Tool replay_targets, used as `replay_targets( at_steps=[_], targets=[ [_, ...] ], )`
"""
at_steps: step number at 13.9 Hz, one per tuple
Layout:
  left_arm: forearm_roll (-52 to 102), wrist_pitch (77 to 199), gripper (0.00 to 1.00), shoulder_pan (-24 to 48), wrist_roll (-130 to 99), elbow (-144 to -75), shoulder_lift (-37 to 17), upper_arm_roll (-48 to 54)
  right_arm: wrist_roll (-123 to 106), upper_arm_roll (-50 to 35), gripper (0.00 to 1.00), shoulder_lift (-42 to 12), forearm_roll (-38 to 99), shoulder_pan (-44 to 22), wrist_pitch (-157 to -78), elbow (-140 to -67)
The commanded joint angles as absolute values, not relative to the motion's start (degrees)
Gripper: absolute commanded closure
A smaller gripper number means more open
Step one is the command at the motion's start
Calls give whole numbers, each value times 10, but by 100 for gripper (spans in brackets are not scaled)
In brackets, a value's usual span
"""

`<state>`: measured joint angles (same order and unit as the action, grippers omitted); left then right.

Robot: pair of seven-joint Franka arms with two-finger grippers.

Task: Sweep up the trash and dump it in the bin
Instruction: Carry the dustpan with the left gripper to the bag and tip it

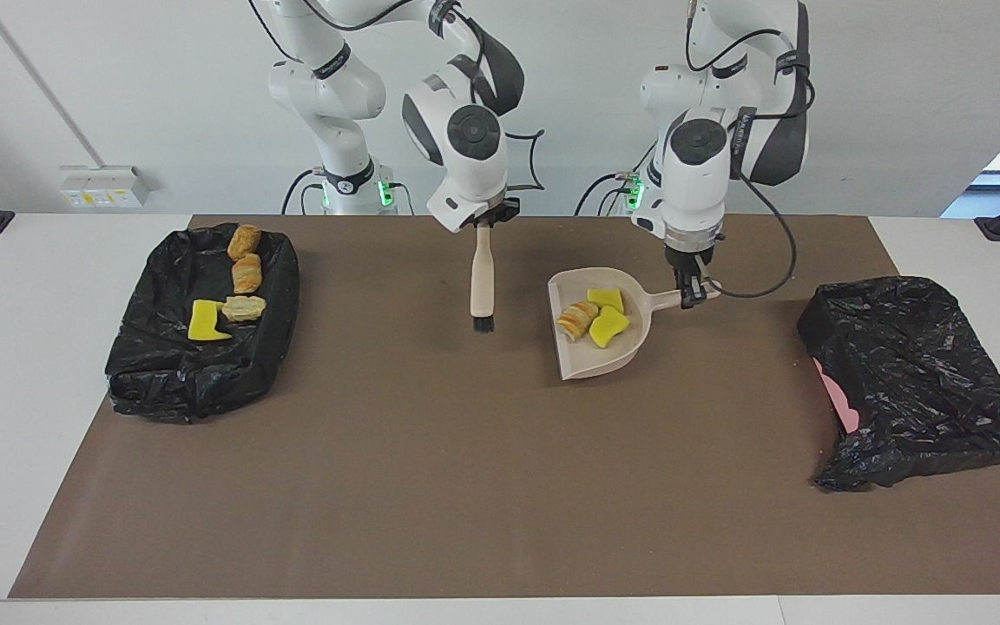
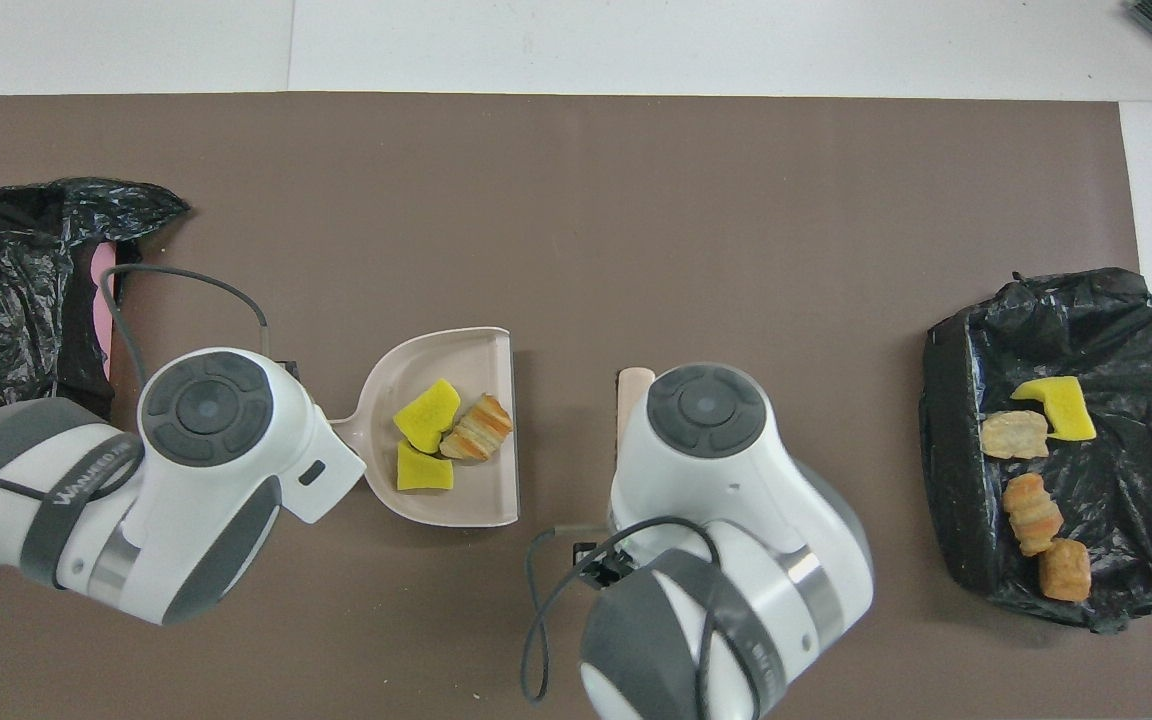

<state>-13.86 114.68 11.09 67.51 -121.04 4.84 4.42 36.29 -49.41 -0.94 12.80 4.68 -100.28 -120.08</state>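
The beige dustpan (image 1: 591, 360) (image 2: 476, 350) sits level over the middle of the mat and holds trash: two yellow sponge pieces (image 1: 608, 326) (image 2: 426, 416) and an orange bread lump (image 1: 576, 319) (image 2: 481, 428). My left gripper (image 1: 691, 295) is shut on the dustpan's handle (image 2: 346, 430). My right gripper (image 1: 484, 221) is shut on the top of a beige brush (image 1: 483, 278) (image 2: 636, 380). The brush hangs upright with its black bristles down, beside the pan toward the right arm's end. A black bag over a pink bin (image 1: 917, 373) (image 2: 16, 320) lies at the left arm's end.
A black-lined tray (image 1: 196, 382) (image 2: 1116, 300) at the right arm's end holds more trash: a yellow sponge piece (image 1: 205, 321) (image 2: 1056, 405) and three bread-like lumps (image 1: 246, 273) (image 2: 1031, 510). Brown mat covers the table between them.
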Motion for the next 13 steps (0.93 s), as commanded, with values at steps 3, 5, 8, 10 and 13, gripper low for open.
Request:
replay_targets(
  at_steps=[3,5,8,10,13],
  targets=[
    [-134,1056,100,-9,707,-1117,53,48,390,-492,100,11,167,9,-1091,-1288],
    [-126,1043,100,-68,741,-1100,54,48,392,-491,100,13,167,7,-1084,-1293],
    [-106,1020,100,-117,763,-1061,53,47,393,-491,100,8,168,12,-1098,-1297],
    [-94,1020,100,-155,773,-1055,53,47,392,-491,100,4,168,12,-1114,-1309],
    [-72,1029,100,-206,773,-1044,52,46,393,-491,100,-6,168,6,-1121,-1316]
  ],
)
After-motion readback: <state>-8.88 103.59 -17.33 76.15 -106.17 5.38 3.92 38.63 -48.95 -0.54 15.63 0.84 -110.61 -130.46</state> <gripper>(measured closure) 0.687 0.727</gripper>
